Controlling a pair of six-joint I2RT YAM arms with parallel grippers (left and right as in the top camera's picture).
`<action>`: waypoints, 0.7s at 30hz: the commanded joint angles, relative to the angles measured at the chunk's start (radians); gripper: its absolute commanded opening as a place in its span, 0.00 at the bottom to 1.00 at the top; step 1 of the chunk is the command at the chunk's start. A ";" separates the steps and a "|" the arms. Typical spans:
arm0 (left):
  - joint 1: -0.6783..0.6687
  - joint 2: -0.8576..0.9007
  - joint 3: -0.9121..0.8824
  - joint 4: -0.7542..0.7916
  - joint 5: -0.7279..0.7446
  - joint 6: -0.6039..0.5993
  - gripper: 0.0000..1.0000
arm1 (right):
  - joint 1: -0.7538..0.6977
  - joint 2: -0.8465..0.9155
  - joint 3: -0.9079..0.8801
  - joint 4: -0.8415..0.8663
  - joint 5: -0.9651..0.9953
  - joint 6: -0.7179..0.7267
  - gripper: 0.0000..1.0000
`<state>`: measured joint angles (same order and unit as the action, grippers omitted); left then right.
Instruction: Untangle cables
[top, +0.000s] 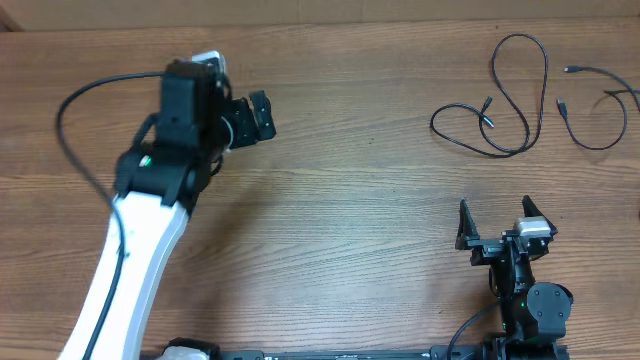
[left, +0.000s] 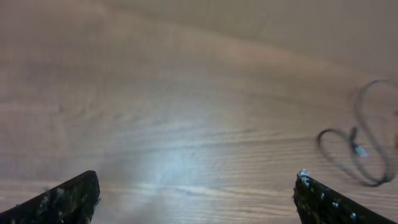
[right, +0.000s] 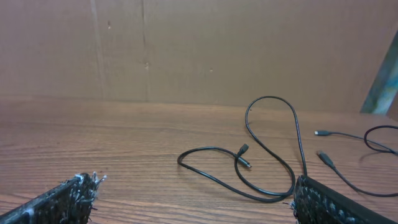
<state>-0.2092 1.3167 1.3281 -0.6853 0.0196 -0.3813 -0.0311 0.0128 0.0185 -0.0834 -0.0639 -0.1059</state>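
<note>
Two thin black cables lie on the wooden table at the far right. One cable (top: 520, 37) (right: 205, 149) curls in two loops with its plugs near the middle. The other cable (top: 598, 148) (right: 339, 134) lies just right of it, and they look apart. My left gripper (top: 262, 118) (left: 198, 177) hovers open at the upper left, far from both cables, with nothing between its fingers. The left wrist view shows the looped cable (left: 357, 149) blurred at the right edge. My right gripper (top: 495, 210) (right: 194, 183) stands open at the near right, short of the looped cable and holding nothing.
The wooden table (top: 350, 220) lies bare between the two arms. A brown cardboard wall (right: 199, 50) stands behind the table's far edge. The left arm's own thick black wire (top: 75, 100) arcs out at the far left.
</note>
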 joint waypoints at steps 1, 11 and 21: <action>-0.001 -0.112 0.004 0.010 0.015 0.084 0.99 | -0.003 -0.008 -0.010 0.003 0.002 -0.004 1.00; 0.000 -0.478 0.004 -0.132 -0.113 0.109 1.00 | -0.003 -0.008 -0.010 0.003 0.002 -0.004 1.00; 0.000 -0.763 0.004 -0.365 -0.240 0.116 1.00 | -0.003 -0.008 -0.010 0.003 0.002 -0.004 1.00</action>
<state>-0.2092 0.5854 1.3293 -1.0195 -0.1688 -0.2840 -0.0315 0.0128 0.0185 -0.0837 -0.0631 -0.1059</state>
